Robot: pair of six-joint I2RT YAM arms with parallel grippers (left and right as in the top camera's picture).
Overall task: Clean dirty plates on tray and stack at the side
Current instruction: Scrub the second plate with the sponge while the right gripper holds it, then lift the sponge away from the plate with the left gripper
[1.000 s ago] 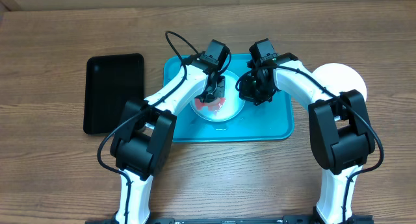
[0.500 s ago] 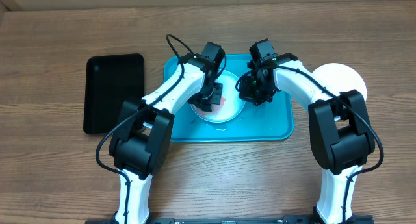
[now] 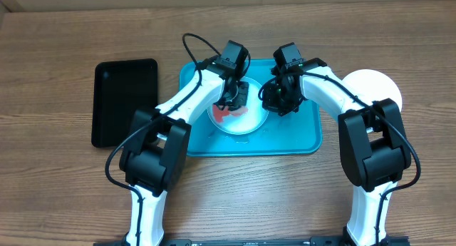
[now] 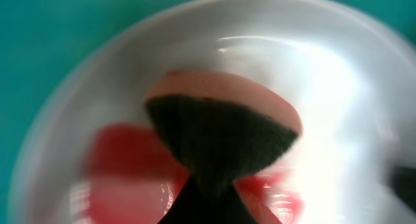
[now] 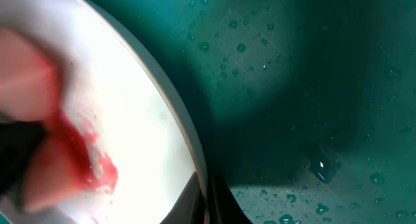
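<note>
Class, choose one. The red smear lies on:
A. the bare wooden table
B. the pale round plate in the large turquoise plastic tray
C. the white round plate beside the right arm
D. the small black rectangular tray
B: the red smear shows on the pale round plate inside the large turquoise plastic tray, right by the pink sponge with a dark green face.
</note>
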